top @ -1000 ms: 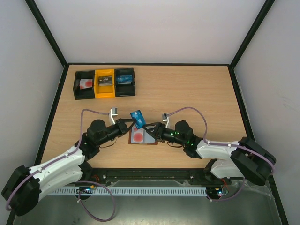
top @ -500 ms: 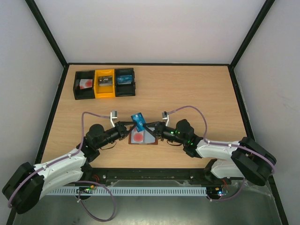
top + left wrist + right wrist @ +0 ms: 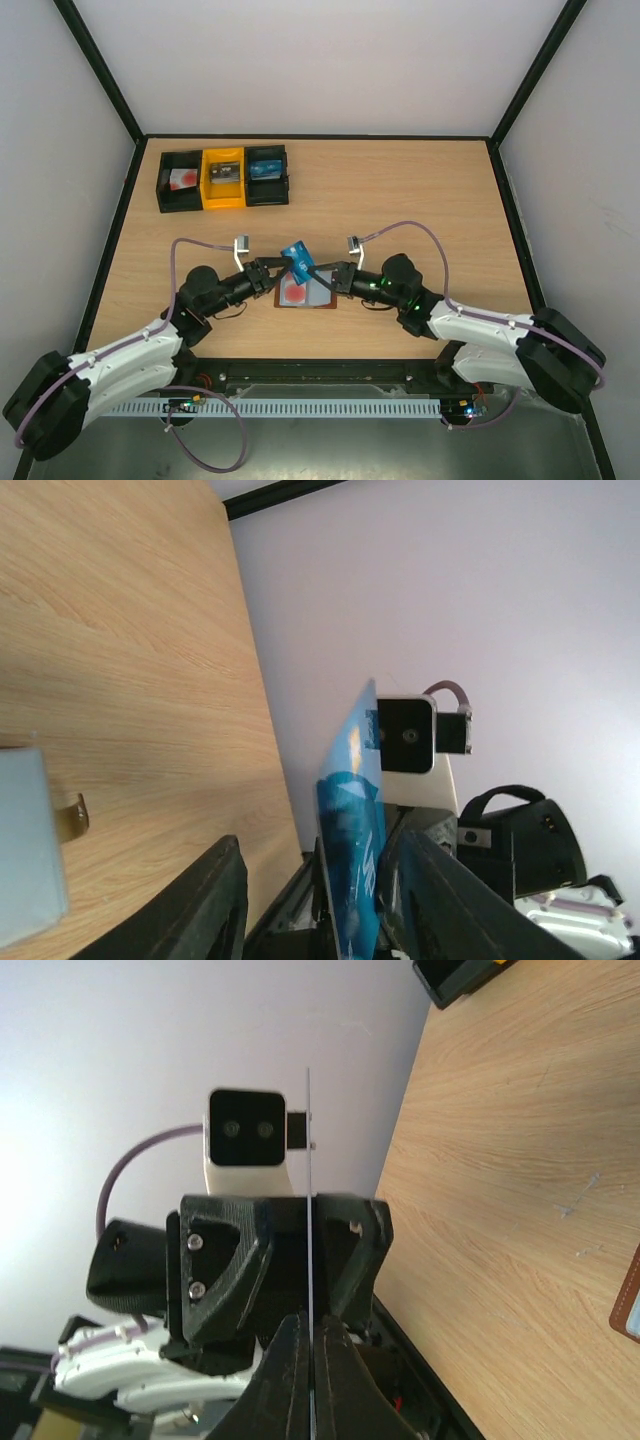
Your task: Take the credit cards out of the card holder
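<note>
A blue credit card point(image 3: 298, 260) stands on edge in the air above the open brown card holder point(image 3: 305, 293) at the table's front middle. My right gripper point(image 3: 318, 275) is shut on the card; in the right wrist view its fingertips point(image 3: 312, 1360) pinch the card's thin edge point(image 3: 309, 1160). My left gripper point(image 3: 280, 268) faces it from the left. In the left wrist view its jaws point(image 3: 325, 900) stand apart around the blue card point(image 3: 352, 820), with a gap on the left side. A grey-blue pocket face with a brown tab point(image 3: 70, 818) shows at the left edge.
Three small bins point(image 3: 224, 178), black, yellow and black, stand side by side at the back left, each with a small item inside. The card holder's brown corner point(image 3: 628, 1305) shows at the right wrist view's right edge. Bare wood point(image 3: 420, 200) lies behind and to the right.
My right gripper has closed on the blue card, and my left gripper, shut on it before, has opened. The card has shifted slightly right.
</note>
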Robot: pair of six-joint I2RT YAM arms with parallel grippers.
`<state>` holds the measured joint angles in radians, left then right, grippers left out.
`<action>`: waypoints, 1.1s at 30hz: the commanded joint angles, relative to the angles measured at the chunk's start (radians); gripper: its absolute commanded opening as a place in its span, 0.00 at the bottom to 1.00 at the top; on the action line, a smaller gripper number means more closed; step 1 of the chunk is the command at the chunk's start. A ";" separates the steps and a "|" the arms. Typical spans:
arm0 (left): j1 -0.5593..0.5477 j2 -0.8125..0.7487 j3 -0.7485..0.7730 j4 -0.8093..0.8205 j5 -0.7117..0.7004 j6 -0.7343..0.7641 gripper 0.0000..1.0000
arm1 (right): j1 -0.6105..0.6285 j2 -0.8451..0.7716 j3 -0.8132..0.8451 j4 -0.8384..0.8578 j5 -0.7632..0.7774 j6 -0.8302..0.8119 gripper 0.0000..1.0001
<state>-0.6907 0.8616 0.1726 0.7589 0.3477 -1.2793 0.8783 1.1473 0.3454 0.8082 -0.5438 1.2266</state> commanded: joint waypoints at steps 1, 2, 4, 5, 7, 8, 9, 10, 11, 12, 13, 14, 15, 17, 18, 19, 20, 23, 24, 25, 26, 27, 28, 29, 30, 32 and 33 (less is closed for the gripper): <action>0.016 -0.070 0.015 -0.083 0.022 0.095 0.47 | 0.000 -0.076 0.021 -0.120 -0.108 -0.131 0.02; 0.025 -0.083 0.025 -0.113 0.038 0.116 0.50 | 0.000 -0.096 0.021 -0.146 -0.127 -0.150 0.02; 0.037 -0.103 0.044 -0.167 0.080 0.157 0.54 | -0.001 -0.141 0.022 -0.214 -0.151 -0.196 0.02; 0.043 -0.110 0.053 -0.194 0.109 0.180 0.55 | 0.000 -0.166 0.023 -0.247 -0.160 -0.221 0.02; 0.050 -0.121 0.067 -0.244 0.163 0.218 0.56 | -0.001 -0.208 0.037 -0.339 -0.184 -0.285 0.02; 0.052 -0.127 0.073 -0.266 0.189 0.236 0.56 | -0.001 -0.226 0.044 -0.378 -0.199 -0.316 0.02; 0.052 -0.136 0.079 -0.285 0.223 0.251 0.56 | -0.001 -0.242 0.054 -0.415 -0.214 -0.347 0.02; 0.052 -0.143 0.084 -0.303 0.247 0.267 0.56 | -0.002 -0.255 0.062 -0.447 -0.229 -0.374 0.02; 0.052 -0.151 0.089 -0.317 0.276 0.282 0.56 | 0.000 -0.272 0.070 -0.476 -0.243 -0.399 0.02; 0.053 -0.158 0.096 -0.334 0.304 0.299 0.57 | 0.000 -0.284 0.073 -0.499 -0.251 -0.421 0.02; 0.053 -0.164 0.102 -0.350 0.333 0.318 0.59 | 0.000 -0.294 0.073 -0.512 -0.258 -0.436 0.02; 0.053 -0.169 0.110 -0.369 0.356 0.335 0.59 | 0.000 -0.305 0.075 -0.525 -0.260 -0.449 0.02; 0.053 -0.171 0.118 -0.386 0.376 0.347 0.59 | 0.000 -0.313 0.074 -0.530 -0.263 -0.460 0.02; 0.052 -0.172 0.129 -0.399 0.422 0.364 0.57 | 0.001 -0.320 0.074 -0.529 -0.274 -0.468 0.02; 0.052 -0.174 0.135 -0.410 0.436 0.377 0.55 | 0.001 -0.320 0.077 -0.526 -0.282 -0.469 0.02; 0.053 -0.177 0.140 -0.425 0.441 0.390 0.51 | 0.000 -0.316 0.078 -0.523 -0.293 -0.467 0.02; 0.053 -0.181 0.146 -0.439 0.442 0.401 0.49 | 0.001 -0.308 0.080 -0.521 -0.303 -0.464 0.02; 0.054 -0.185 0.149 -0.458 0.450 0.423 0.48 | -0.001 -0.287 0.081 -0.523 -0.337 -0.470 0.02; 0.054 -0.185 0.149 -0.458 0.457 0.430 0.49 | -0.001 -0.282 0.079 -0.520 -0.349 -0.475 0.02; 0.054 -0.183 0.149 -0.461 0.466 0.438 0.49 | -0.001 -0.279 0.075 -0.518 -0.356 -0.478 0.02; 0.054 -0.180 0.149 -0.463 0.478 0.450 0.48 | 0.000 -0.276 0.073 -0.518 -0.355 -0.479 0.02; 0.054 -0.177 0.150 -0.466 0.490 0.459 0.45 | -0.001 -0.275 0.073 -0.520 -0.358 -0.483 0.02; 0.054 -0.175 0.154 -0.474 0.498 0.469 0.42 | -0.002 -0.273 0.075 -0.525 -0.361 -0.486 0.02; 0.053 -0.173 0.158 -0.486 0.503 0.479 0.39 | -0.001 -0.272 0.079 -0.533 -0.363 -0.489 0.02; 0.054 -0.173 0.161 -0.495 0.507 0.486 0.36 | 0.000 -0.271 0.084 -0.539 -0.365 -0.494 0.02; 0.054 -0.175 0.163 -0.508 0.513 0.498 0.28 | -0.002 -0.275 0.086 -0.542 -0.366 -0.500 0.02; 0.054 -0.176 0.164 -0.515 0.513 0.505 0.25 | 0.000 -0.277 0.085 -0.546 -0.356 -0.507 0.03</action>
<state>-0.6426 0.6880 0.2989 0.2836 0.8154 -0.8291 0.8783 0.8730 0.3977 0.2783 -0.8803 0.7567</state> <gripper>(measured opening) 0.307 0.023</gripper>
